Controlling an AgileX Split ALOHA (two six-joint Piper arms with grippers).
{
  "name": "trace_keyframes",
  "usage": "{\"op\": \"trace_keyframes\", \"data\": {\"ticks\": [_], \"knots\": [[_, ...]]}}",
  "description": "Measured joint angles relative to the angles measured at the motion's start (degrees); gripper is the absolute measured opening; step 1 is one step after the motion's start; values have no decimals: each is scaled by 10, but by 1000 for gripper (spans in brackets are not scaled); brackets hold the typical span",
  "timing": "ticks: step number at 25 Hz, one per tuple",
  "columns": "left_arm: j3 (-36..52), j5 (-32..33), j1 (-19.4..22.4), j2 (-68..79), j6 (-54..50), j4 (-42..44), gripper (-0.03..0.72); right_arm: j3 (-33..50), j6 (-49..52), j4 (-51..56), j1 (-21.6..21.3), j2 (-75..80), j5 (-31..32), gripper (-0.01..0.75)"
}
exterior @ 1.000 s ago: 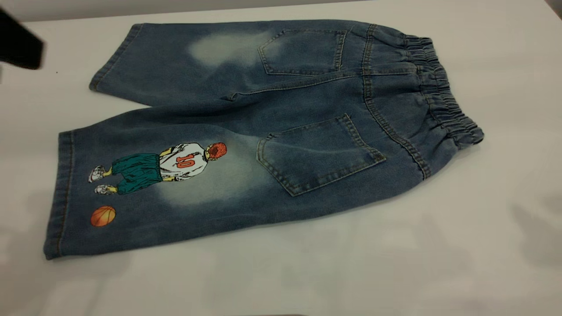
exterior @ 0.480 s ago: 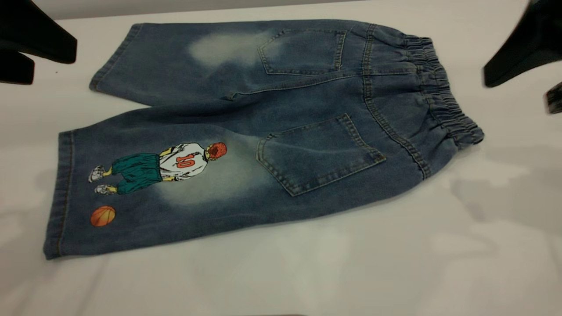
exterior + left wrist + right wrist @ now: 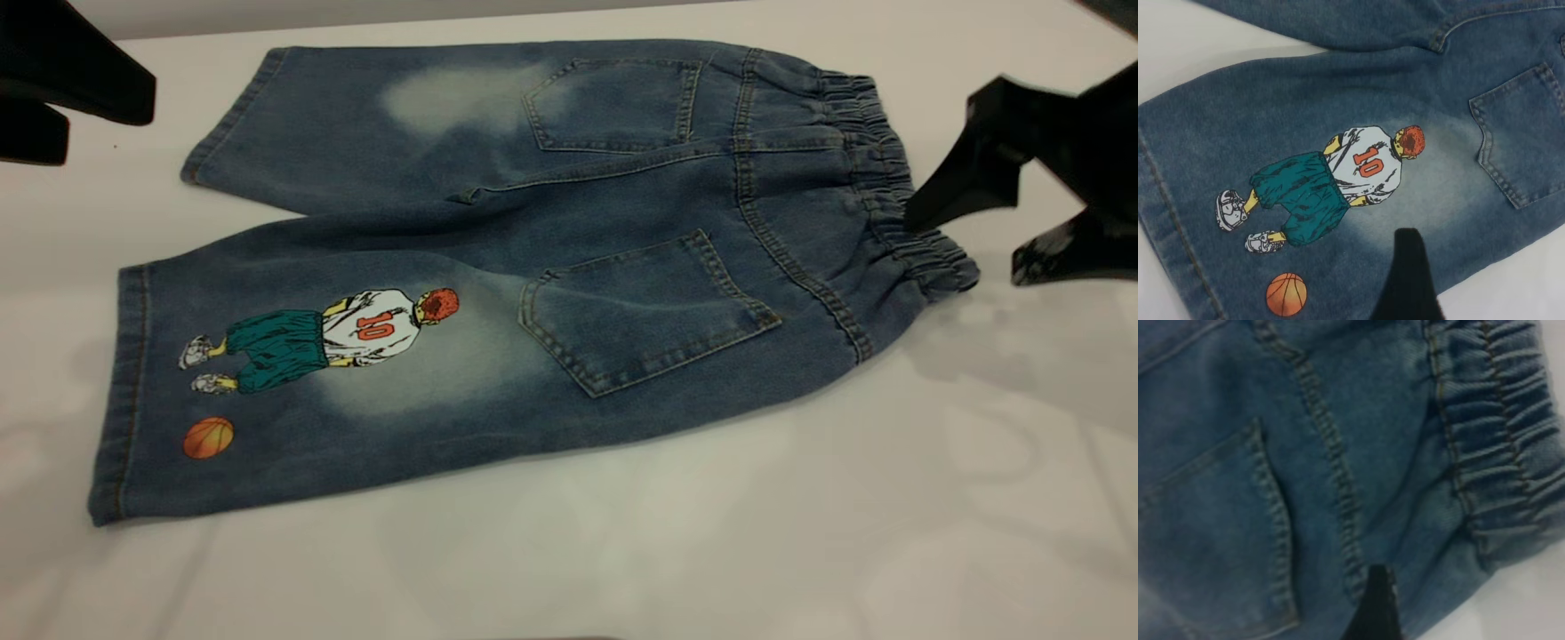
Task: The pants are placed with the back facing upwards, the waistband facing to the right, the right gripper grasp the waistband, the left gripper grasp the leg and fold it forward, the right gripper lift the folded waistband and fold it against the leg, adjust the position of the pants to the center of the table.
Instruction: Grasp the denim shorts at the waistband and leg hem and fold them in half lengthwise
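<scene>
Spanning the counter (image 3: 622,551), the pants (image 3: 569,267) lie flat with bare margin on every side. The right gripper (image 3: 965,240), fingers apart, straddles the waistband (image 3: 889,187). The left gripper (image 3: 53,98) is cropped; its fingers are apart.

Exterior overlooks the pants (image 3: 533,267); wrist views hover close, perhaps overlapping.
</scene>
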Motion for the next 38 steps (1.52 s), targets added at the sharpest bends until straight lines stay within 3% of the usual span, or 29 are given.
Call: {"op": "trace_keyframes", "data": {"ticks": [12,16,19,25,27,32,38], "knots": [[0,-1,0,0,0,0,514,-58,-22,16,0,95,5,586],[0,-1,0,0,0,0,514,-67,-22,17,0,101,8,555],[0,-1,0,0,0,0,514,-68,-24,17,0,105,10,462],[0,-1,0,0,0,0,514,-68,-30,17,0,106,24,115],[0,9,0,0,-5,9,514,-68,-31,17,0,106,28,49],[0,77,5,0,-149,154,514,-69,-33,13,0,106,30,36],[0,131,6,0,-453,424,514,-70,-34,8,0,106,30,36]]}}
